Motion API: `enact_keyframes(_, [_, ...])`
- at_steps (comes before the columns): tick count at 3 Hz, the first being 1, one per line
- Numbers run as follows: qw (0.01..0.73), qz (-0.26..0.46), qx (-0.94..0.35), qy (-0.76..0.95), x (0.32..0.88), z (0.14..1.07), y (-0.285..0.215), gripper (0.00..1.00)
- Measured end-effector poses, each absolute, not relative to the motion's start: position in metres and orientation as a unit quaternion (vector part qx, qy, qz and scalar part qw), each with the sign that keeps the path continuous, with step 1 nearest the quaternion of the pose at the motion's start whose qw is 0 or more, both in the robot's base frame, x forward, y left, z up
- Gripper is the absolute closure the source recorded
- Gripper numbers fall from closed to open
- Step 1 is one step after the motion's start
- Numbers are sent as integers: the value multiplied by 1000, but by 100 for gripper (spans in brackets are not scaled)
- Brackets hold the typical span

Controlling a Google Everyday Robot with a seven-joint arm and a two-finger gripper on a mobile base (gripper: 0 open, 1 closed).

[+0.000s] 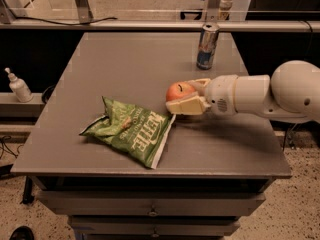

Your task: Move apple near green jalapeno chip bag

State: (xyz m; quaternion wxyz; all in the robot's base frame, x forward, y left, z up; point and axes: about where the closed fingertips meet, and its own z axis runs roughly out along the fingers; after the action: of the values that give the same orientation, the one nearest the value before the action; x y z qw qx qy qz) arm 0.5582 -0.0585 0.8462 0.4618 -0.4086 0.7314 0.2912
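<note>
Tool (180, 96) clasping apple (179, 89), beside chip bag (131, 132) edge

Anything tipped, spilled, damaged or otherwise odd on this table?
Nothing stands out. The green jalapeno chip bag is crumpled but lies flat, with nothing spilled around it. The drink can stands upright further back. The gripper holds the apple between its fingers, just right of the bag's white edge.
</note>
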Motion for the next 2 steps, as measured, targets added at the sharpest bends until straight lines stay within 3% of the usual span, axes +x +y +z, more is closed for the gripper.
enact_keyframes(2, [456, 294, -412, 732, 549, 844, -67, 59])
